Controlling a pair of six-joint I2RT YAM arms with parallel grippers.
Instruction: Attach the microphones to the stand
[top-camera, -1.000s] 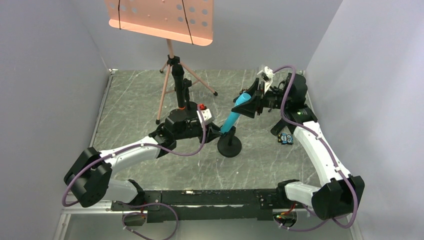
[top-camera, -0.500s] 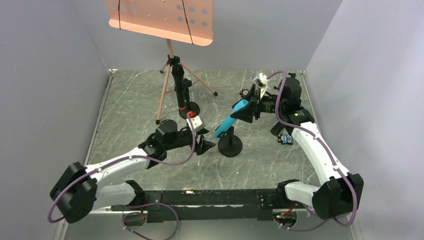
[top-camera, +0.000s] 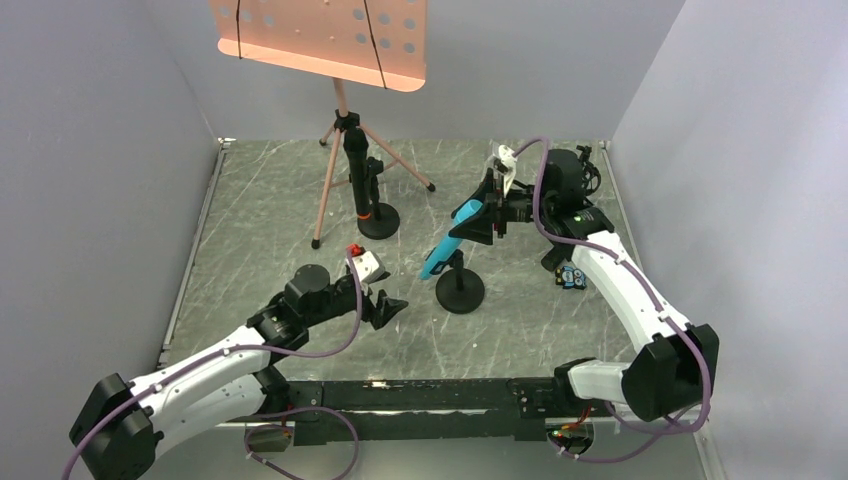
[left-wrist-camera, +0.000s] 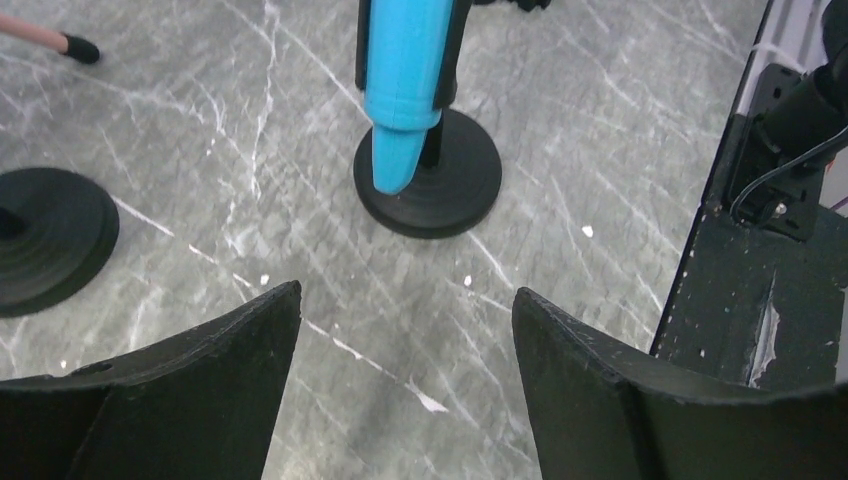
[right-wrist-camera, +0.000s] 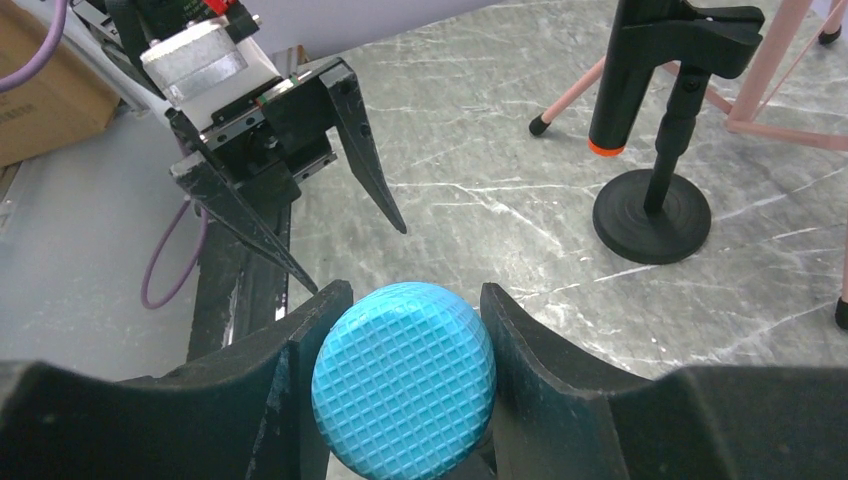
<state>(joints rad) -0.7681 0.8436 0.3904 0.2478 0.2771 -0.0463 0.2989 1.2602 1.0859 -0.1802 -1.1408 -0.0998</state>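
The cyan-blue microphone slants over the small black stand, its tail pointing down at the round base. My right gripper is shut on its mesh-patterned head. Whether the body sits in the stand's clip I cannot tell. My left gripper stands open and empty, low over the floor, near-left of that stand. The black microphone with the orange ring hangs upright in the clip of a second stand. The third microphone is out of view.
A pink music stand on a tripod rises at the back; one foot is near the second stand's base. A small colourful block lies beside the right arm. Grey walls close three sides.
My left gripper has opened and drawn back toward the near left, away from the stand. The right gripper has come down a little with the cyan-blue microphone, keeping it tilted over the stand.
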